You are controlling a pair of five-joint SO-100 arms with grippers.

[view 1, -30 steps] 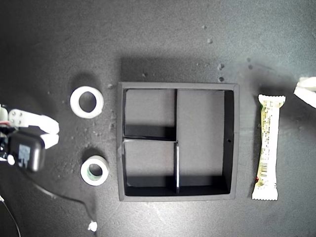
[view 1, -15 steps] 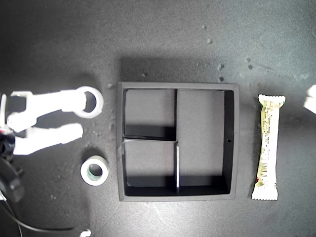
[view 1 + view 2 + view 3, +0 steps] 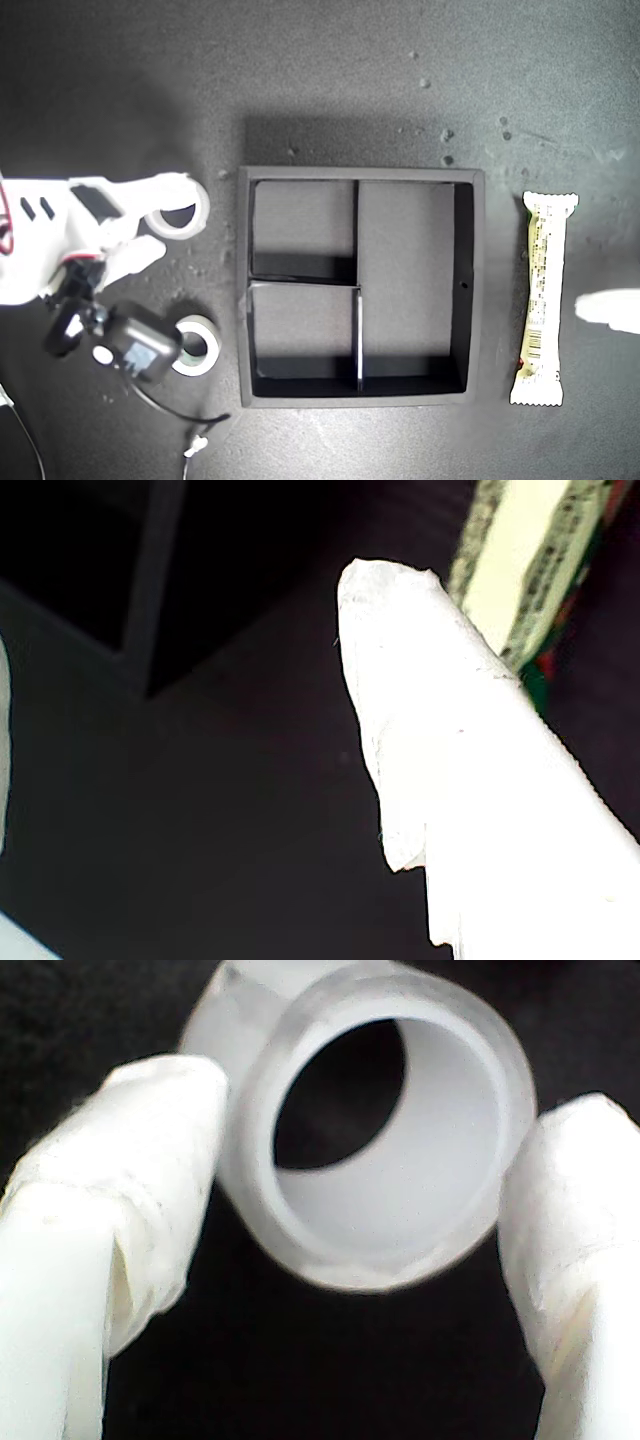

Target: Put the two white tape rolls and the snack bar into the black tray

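— So, what is beside the large square matte black tray (image 3: pixel 478 290)?

— On its left in the exterior view, my second gripper (image 3: pixel 365 1230) has wide jaws around the wider plain white tape roll (image 3: pixel 375 1140); the smaller white roll with greenish core (image 3: pixel 203 343) lies nearer.

— And right of the tray?

— The long cream snack bar (image 3: pixel 543 295), then my first gripper (image 3: pixel 607 308); its jaws I cannot tell.

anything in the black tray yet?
No. In the exterior view all three compartments of the black tray are bare; both tape rolls and the snack bar lie outside it.
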